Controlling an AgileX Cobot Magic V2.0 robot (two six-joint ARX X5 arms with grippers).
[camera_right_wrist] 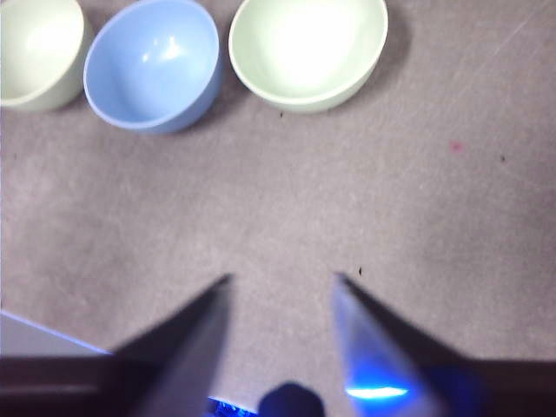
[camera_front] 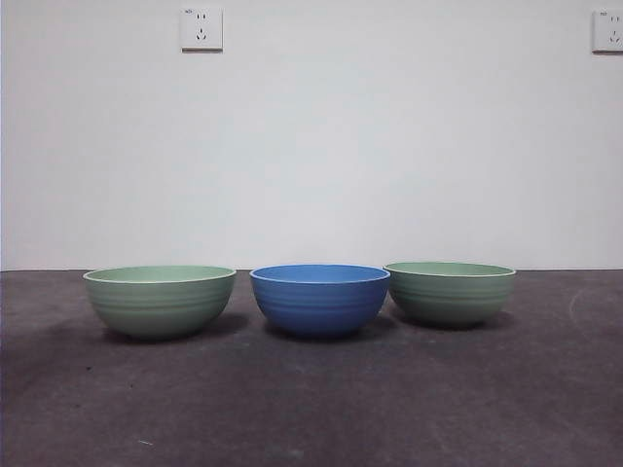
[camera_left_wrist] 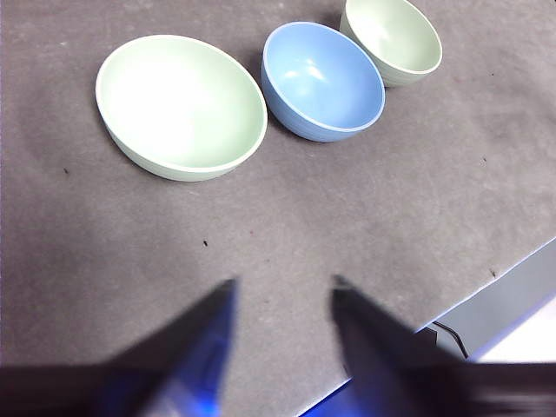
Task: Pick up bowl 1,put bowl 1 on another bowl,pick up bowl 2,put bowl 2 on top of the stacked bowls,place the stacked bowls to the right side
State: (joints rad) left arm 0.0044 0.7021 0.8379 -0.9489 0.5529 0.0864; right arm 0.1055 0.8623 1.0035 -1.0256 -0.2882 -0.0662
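Note:
Three ribbed bowls stand in a row on the dark table. In the front view a pale green bowl (camera_front: 161, 301) is on the left, the blue bowl (camera_front: 319, 299) in the middle, and a second pale green bowl (camera_front: 450, 292) on the right, slightly farther back. None is stacked. My left gripper (camera_left_wrist: 282, 287) is open, empty, and hangs well short of the left green bowl (camera_left_wrist: 181, 106) and the blue bowl (camera_left_wrist: 323, 80). My right gripper (camera_right_wrist: 282, 282) is open too, holding nothing, short of the right green bowl (camera_right_wrist: 308, 50) and the blue bowl (camera_right_wrist: 152, 62). Neither arm shows in the front view.
A white wall with two sockets (camera_front: 201, 28) rises behind the table. The left wrist view shows the table's edge (camera_left_wrist: 486, 300) close beside the left gripper. Bare grey table surface (camera_front: 311, 409) lies in front of the bowls.

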